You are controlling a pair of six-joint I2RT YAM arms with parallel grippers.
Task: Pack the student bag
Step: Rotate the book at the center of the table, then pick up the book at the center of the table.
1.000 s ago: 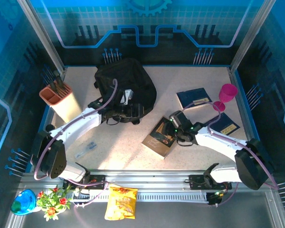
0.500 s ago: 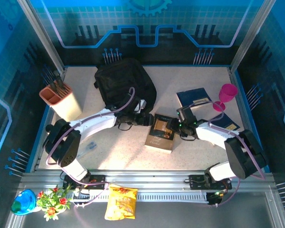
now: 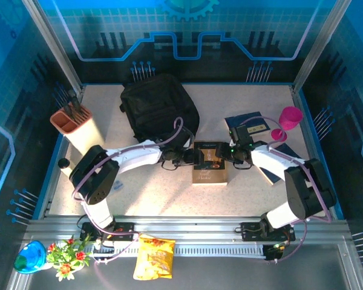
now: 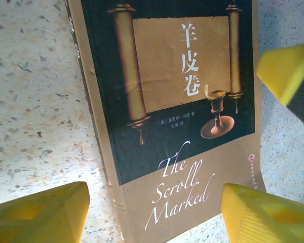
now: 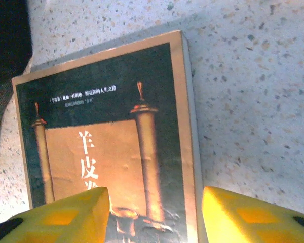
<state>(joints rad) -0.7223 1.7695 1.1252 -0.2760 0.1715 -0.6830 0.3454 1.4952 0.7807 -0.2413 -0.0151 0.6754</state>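
The student bag (image 3: 159,112) lies flat on the table (image 3: 157,194), just behind and to the left of the left gripper (image 3: 192,158), near its wrist and well apart from the right gripper (image 3: 225,153). Between the two grippers, which face each other, a brown-and-black book (image 3: 210,166) lies cover up. The left gripper's yellow fingers (image 4: 40,215) are spread, straddling the book's lower end. The right gripper's fingers (image 5: 66,217) are also spread, one over the cover and one just past its edge.
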